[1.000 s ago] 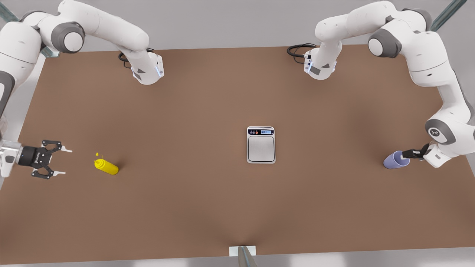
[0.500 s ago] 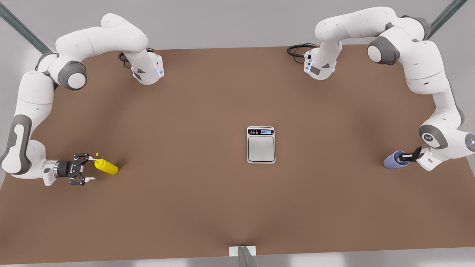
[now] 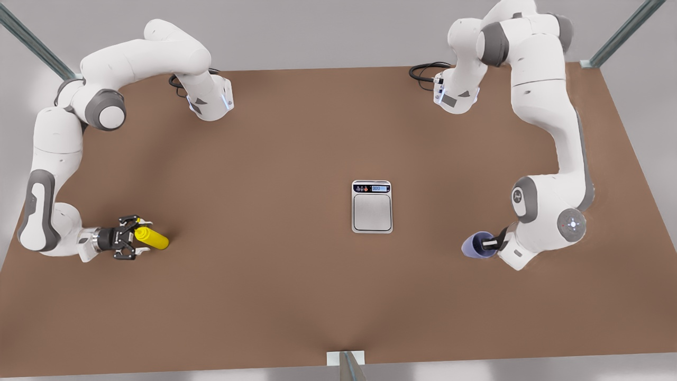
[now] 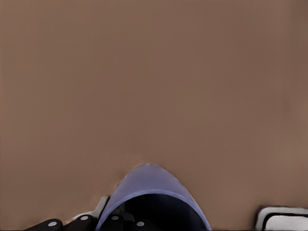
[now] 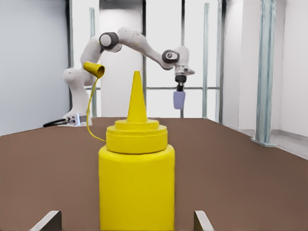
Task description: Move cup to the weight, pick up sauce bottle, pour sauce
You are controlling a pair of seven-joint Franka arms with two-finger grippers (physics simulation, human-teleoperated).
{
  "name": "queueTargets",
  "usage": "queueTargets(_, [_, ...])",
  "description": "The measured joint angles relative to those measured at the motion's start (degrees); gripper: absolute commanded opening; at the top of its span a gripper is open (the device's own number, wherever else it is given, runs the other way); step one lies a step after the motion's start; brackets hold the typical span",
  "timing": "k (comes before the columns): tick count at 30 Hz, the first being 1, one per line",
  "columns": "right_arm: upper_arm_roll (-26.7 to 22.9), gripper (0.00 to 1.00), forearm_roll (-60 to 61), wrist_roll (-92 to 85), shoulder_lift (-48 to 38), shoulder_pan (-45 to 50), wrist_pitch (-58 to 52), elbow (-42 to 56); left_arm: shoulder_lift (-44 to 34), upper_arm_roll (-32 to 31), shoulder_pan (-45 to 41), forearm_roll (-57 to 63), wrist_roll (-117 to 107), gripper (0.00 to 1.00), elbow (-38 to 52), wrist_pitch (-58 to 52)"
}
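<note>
The lavender-blue cup hangs just above the brown table at the front view's right, and my left gripper is shut on its rim. The left wrist view looks down past the cup, with a corner of the scale beside it. The silver scale lies at the table's centre, some way from the cup on the front view's left side of it. The yellow sauce bottle stands at the front view's left. My right gripper is open around it, fingertips well apart from the bottle.
Both arm bases and black cables sit along the table's far edge. A small bracket sticks up at the near edge. Metal frame posts stand beyond the table.
My left arm has carried the cup toward the scale, to the front view's left. My right gripper has moved in from the table's edge until its open fingers straddle the bottle.
</note>
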Motion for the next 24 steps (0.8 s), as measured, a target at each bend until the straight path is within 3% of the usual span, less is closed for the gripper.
queueTargets(8, [0.18, 1.00, 1.93, -2.38, 0.62, 1.67, 1.72, -1.62, -1.31, 0.00, -17.61, -0.10, -14.48, 0.21, -0.56, -6.27])
queueTargets(9, [0.18, 0.95, 2.18, -2.38, 0.61, 1.75, 1.76, -1.67, -0.93, -0.07, -19.22, -0.14, -16.13, 0.21, -0.56, -5.88])
queueTargets(13, [0.18, 0.96, 2.03, -2.47, 0.45, 2.02, 1.76, -1.54, 2.47, -0.34, -22.40, -1.41, -17.67, 0.21, -0.55, -0.57])
queueTargets(14, [0.18, 0.85, 1.99, -1.89, 0.44, 2.09, 1.76, -1.54, 2.81, -0.34, -23.45, -1.59, -18.10, 0.21, -0.69, -0.54])
queueTargets(16, [0.18, 0.76, 2.02, -1.77, 0.41, 1.94, 1.76, -1.49, 3.48, -0.31, -24.76, -1.85, -19.05, 0.21, -0.74, -1.00])
queueTargets(22, [0.18, 0.66, 2.02, -1.59, 0.18, 1.93, 1.76, -1.49, 5.36, -0.26, -25.68, -2.11, -19.76, 0.21, -0.74, -0.65])
queueTargets(23, [0.18, 0.65, 2.02, -1.59, 0.18, 1.93, 1.76, -1.49, 5.38, -0.26, -25.69, -2.09, -19.30, 0.36, -0.77, -0.85])
queueTargets(24, [0.18, 0.63, 2.16, -1.54, 0.03, 1.97, 1.76, -1.49, 5.42, -0.25, -25.69, -2.44, -19.26, 1.00, -0.78, -0.89])
